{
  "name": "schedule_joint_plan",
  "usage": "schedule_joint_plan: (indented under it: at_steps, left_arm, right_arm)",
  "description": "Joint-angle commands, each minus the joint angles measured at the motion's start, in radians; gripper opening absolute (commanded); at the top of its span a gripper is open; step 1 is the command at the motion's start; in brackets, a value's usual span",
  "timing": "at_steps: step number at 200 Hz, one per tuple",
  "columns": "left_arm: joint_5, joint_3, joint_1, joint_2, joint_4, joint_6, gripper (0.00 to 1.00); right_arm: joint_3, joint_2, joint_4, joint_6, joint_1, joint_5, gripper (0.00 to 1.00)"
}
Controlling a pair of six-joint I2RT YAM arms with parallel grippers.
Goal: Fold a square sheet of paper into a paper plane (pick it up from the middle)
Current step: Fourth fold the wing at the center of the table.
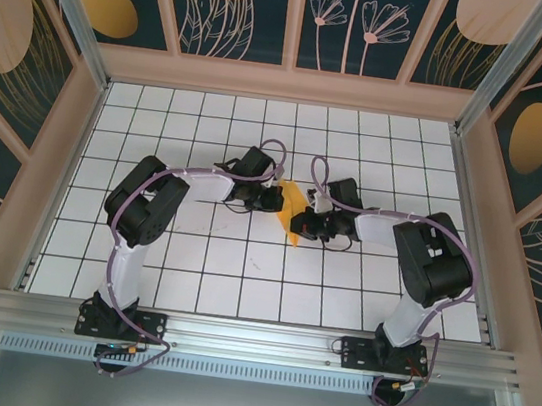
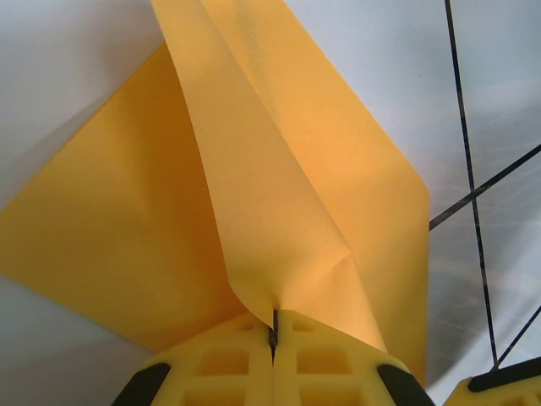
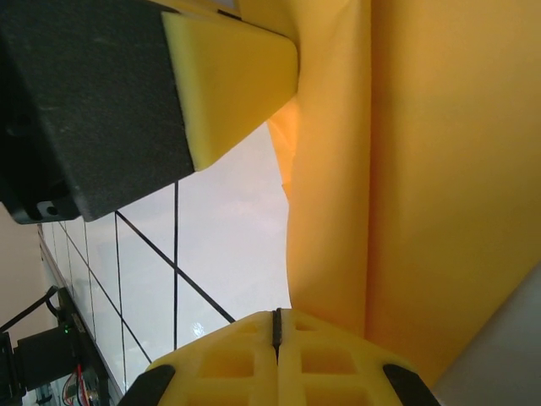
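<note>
The square sheet of paper (image 1: 294, 206), orange-yellow, is lifted between the two grippers near the middle of the table, folded into overlapping flaps with a sharp crease (image 2: 279, 194). My left gripper (image 1: 273, 199) is shut on a fold of it, which runs into the seam between the yellow fingertips (image 2: 273, 321). My right gripper (image 1: 306, 225) is shut too, its jaws pressed together (image 3: 275, 320). In the right wrist view the paper (image 3: 423, 194) hangs just to the right of that seam, behind the right fingertip, with none of it visible between the jaws. The left gripper's yellow pad (image 3: 228, 85) is close above.
White gridded tabletop (image 1: 240, 280) lies below both grippers. Pink frame rails and patterned walls (image 1: 95, 87) enclose it on three sides. Both arm bases sit on the metal rail (image 1: 252, 340) at the near edge. Part of the right gripper (image 2: 507, 385) shows at the lower right of the left wrist view.
</note>
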Motion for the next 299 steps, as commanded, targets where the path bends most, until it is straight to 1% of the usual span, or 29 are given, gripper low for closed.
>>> schedule_joint_plan:
  at_steps: [1,52,74,89,118,150,200,226,260,299]
  left_arm:
    - [-0.034,0.031,0.008,0.022,-0.051,0.037,0.03]
    - [-0.043,0.038,0.007,0.023,-0.066,0.047,0.03]
    - [-0.054,0.042,0.007,0.023,-0.076,0.052,0.03]
    - [-0.059,0.050,0.008,0.024,-0.090,0.066,0.03]
    - [-0.062,0.057,0.007,0.023,-0.102,0.081,0.01]
    - [-0.046,0.075,0.007,0.024,-0.121,0.096,0.00]
    - [-0.028,0.078,0.007,0.025,-0.133,0.112,0.00]
    - [-0.030,0.087,0.008,0.021,-0.145,0.126,0.00]
    - [-0.040,0.121,0.009,0.018,-0.188,0.160,0.00]
    - [-0.058,0.137,0.009,0.035,-0.216,0.181,0.00]
  right_arm:
    - [-0.020,0.024,0.025,0.009,-0.010,-0.003,0.03]
    - [-0.048,0.046,0.081,0.032,-0.010,-0.055,0.04]
    - [-0.045,0.033,0.082,0.038,-0.012,-0.076,0.05]
    - [-0.050,-0.013,0.088,0.047,-0.010,-0.083,0.05]
    - [-0.067,-0.076,0.080,0.049,-0.044,-0.081,0.05]
    - [-0.068,-0.044,0.094,0.058,-0.067,-0.084,0.05]
    - [-0.023,0.048,0.061,0.042,-0.066,-0.004,0.04]
    - [0.005,0.079,-0.024,-0.008,-0.060,0.073,0.04]
    - [0.038,0.093,-0.132,-0.062,-0.030,0.209,0.02]
    - [0.056,0.105,-0.145,-0.068,-0.018,0.230,0.02]
